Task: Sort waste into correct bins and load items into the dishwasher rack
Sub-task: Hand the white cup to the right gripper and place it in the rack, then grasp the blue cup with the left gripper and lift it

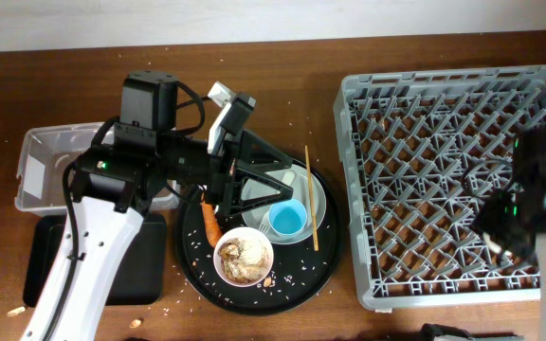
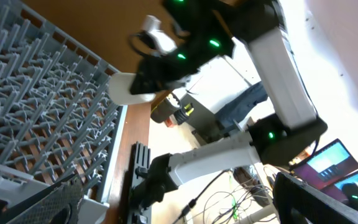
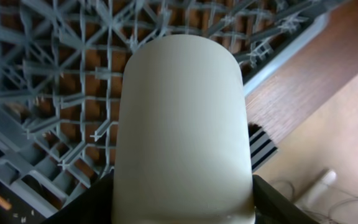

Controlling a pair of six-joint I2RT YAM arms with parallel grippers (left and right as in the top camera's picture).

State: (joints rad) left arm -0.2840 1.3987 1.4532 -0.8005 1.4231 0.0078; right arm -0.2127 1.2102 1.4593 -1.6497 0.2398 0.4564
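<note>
My right gripper (image 3: 182, 214) is shut on the white cup (image 3: 182, 124) and holds it above the grey dishwasher rack (image 1: 444, 95) near its right side (image 1: 502, 232). The cup also shows in the left wrist view (image 2: 128, 91). My left gripper (image 1: 278, 180) is open and empty, pointing right over the pale plate (image 1: 316, 201). On the plate stands the small cup with blue inside (image 1: 288, 221). A chopstick lies across the plate's right edge. The white bowl (image 1: 245, 257) holds rice and brown scraps. An orange carrot (image 1: 211, 225) lies beside it. The tissue and the red wrapper are out of view.
The plate, bowl and carrot sit on a large round black tray (image 1: 254, 292) strewn with rice. The clear tub (image 1: 50, 156) and the shallow black tray (image 1: 121, 270) are at the left, partly under my left arm. Crumbs dot the wooden table (image 1: 330, 313).
</note>
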